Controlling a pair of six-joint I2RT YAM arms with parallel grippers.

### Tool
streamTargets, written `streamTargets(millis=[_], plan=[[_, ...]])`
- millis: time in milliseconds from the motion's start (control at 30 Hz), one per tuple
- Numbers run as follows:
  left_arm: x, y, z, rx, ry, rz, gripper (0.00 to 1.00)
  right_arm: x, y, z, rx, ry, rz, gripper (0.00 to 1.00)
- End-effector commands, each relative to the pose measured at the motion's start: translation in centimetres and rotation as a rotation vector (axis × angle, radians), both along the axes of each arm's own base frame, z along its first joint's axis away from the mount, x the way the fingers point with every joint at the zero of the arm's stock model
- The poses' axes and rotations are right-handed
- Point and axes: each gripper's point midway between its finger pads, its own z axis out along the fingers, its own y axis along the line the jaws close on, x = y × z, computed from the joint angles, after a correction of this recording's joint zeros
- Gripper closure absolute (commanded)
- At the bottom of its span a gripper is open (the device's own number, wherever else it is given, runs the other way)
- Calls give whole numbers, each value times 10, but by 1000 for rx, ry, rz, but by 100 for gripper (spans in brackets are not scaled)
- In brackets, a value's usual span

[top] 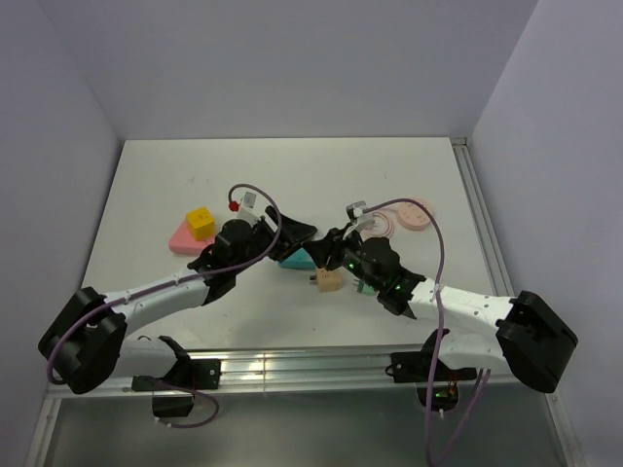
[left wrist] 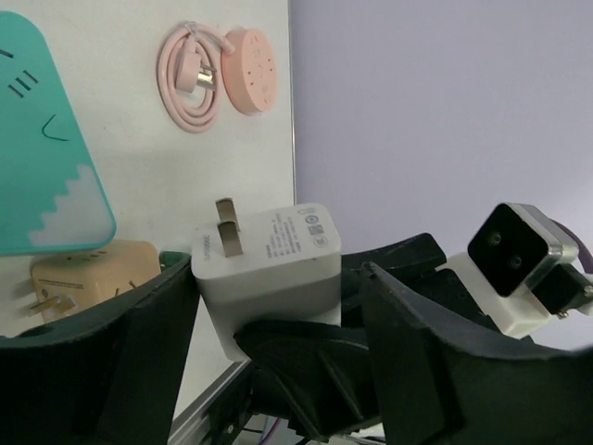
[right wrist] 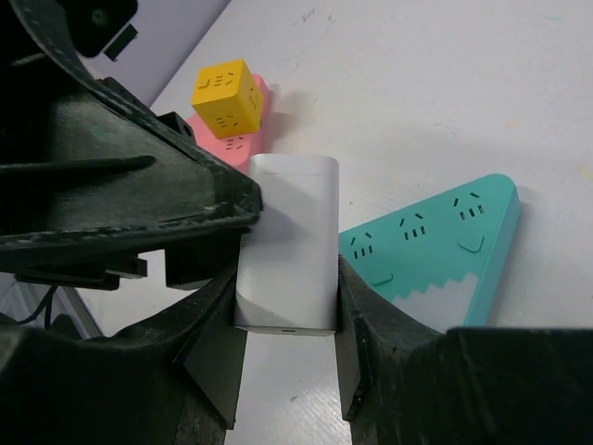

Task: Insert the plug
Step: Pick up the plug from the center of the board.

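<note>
Right gripper (right wrist: 285, 301) clamps the white charger plug (right wrist: 287, 232) by its sides, above the table, near the teal triangular power strip (right wrist: 435, 250). Left gripper (left wrist: 278, 297) has its jaws apart around the plug, one finger touching. Overhead, both grippers hide it.

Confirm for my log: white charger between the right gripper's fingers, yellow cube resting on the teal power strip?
No: the yellow cube rests on the pink power strip, not the teal power strip, per the right wrist view. The white charger is between the fingers of the right gripper.
</note>
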Motion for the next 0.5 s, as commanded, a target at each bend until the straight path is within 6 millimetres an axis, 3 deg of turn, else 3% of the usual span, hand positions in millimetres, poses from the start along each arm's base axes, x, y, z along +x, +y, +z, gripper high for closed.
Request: streamTargets(millis=[0,233,400,433,467], plan=[[-4,2,32,-32,-93,-1,25,5,1,20,29,-35,-22,100],[-3,21,34,91,-133,53,8,7,-3,19,25,-29,-46,100],[4,49,40,220,-192,155,7,15,-12,10,1,32,-129,100],[1,56,40,250,-213,164,7,22,-14,16,20,51,-176,100],[2,61,41,266,-230,178,7,22,-22,3,-27,111,-218,100]])
